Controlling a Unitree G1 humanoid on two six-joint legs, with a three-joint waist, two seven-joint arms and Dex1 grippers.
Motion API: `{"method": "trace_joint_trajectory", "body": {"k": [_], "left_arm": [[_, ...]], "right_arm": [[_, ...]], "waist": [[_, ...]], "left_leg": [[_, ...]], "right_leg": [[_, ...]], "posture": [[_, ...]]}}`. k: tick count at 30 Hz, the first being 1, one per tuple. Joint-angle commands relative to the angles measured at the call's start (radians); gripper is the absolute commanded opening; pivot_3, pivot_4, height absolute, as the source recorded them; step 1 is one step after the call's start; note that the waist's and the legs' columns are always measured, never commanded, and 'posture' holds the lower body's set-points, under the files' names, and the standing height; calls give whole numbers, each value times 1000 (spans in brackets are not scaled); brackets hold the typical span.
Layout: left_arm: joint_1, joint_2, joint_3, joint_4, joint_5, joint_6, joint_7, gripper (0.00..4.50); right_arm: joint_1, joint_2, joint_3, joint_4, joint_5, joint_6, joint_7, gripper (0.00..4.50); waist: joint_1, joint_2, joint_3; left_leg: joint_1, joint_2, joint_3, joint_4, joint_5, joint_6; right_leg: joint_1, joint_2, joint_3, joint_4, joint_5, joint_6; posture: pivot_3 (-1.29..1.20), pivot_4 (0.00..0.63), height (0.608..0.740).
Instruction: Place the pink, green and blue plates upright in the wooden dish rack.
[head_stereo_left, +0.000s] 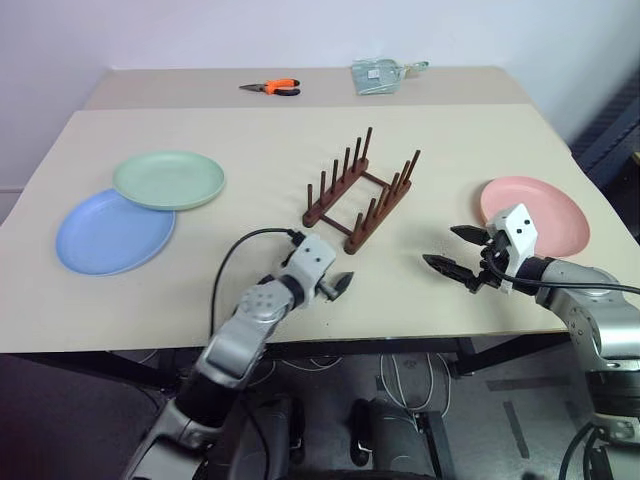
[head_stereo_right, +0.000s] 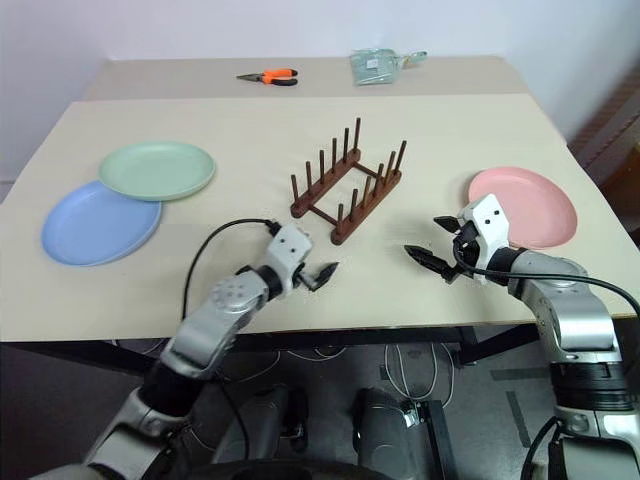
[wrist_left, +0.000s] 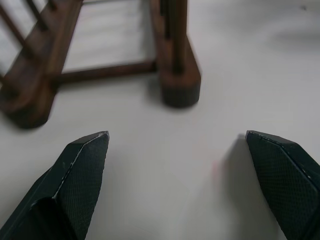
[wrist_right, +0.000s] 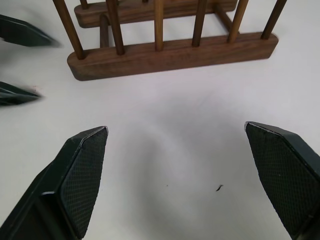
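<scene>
We see even, soft light on the table (head_stereo_left: 300, 150), with faint short shadows beside the rack (head_stereo_left: 360, 190). No glare. Under the table it is dim. Close up, the rack's far pegs blur, and we see soft shadows beneath the fingertips (wrist_right: 80, 175).

We judge this a lab or test room: a plain beige table (head_stereo_left: 300, 200) against bare white walls, loose cables on the dark floor, orange-handled pliers (head_stereo_left: 272, 88) lying at its far edge.
</scene>
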Motion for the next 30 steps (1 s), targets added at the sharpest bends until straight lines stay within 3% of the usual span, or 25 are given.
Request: {"method": "trace_joint_trajectory", "body": {"k": [1, 2, 4, 6, 11, 12, 21, 27, 29, 30], "left_arm": [[-37, -63, -3, 134, 27, -11, 46, 4500], [-50, -89, 5, 168, 23, -13, 55, 4500], [-60, -124, 25, 202, 6, -21, 62, 3996], [-61, -144, 38, 215, 0, -29, 62, 3297], [-64, -127, 48, 220, 9, -56, 31, 919], [-67, -111, 44, 213, 6, -76, 2, 738], [-162, 197, 49, 289, -111, -335, -561, 749], [-260, 271, 78, 493, -130, -426, -738, 749], [-282, 274, 90, 548, -123, -439, -747, 1785], [-287, 278, 96, 562, -117, -440, -740, 2084]], "right_arm": [[-2, -17, -23, -49, -8, -14, -14, 4482], [-4, -18, -25, -48, -12, -17, -17, 4482], [-10, -19, -28, -46, -16, -19, -22, 4500], [-12, -20, -32, -43, -19, -22, -26, 4500], [1, -23, -31, -48, -26, -31, -25, 4500], [8, -26, -28, -54, -28, -29, -21, 4500], [68, -38, -28, -86, -37, -44, -11, 4500], [104, -31, -49, -98, -41, -67, -30, 4500], [113, -29, -56, -101, -43, -72, -41, 4500], [119, -30, -59, -105, -41, -73, -43, 4500]], "waist": [[1, 0, 0], [1, 0, 0], [2, 0, 0], [2, 0, 0], [-1, 1, -1], [-2, 1, -1], [-7, 2, -1], [-3, 2, -1], [-4, 2, -1], [-5, 2, -1]], "left_leg": [[0, 0, 0, 0, 0, 0], [0, 0, 0, 1, 0, 0], [0, 0, -1, 3, -1, 1], [-1, 0, -2, 5, -2, 3], [-1, 1, -2, 8, -3, 4], [-2, 1, -2, 8, -3, 5], [-2, 1, -2, 9, -4, 4], [-3, 1, -2, 10, -4, 4], [-3, 1, -3, 10, -4, 4], [-3, 1, -3, 10, -4, 4]], "right_leg": [[0, 0, 0, 0, 0, 0], [0, 0, 0, 0, 0, 0], [1, 0, -1, 0, 0, 0], [2, 0, -1, 0, 0, 1], [2, -1, -1, 1, 0, 2], [2, -1, -1, 1, 0, 2], [1, -1, -1, 1, 0, 1], [1, -1, -2, 0, 0, 1], [1, -2, -2, 0, 0, 2], [1, -1, -2, 0, 0, 2]], "posture": [[0, 150, 740], [0, 150, 740], [0, 150, 740], [0, 150, 740], [0, 150, 740], [0, 150, 740], [0, 150, 740], [0, 150, 740], [0, 150, 740], [0, 150, 740]]}}
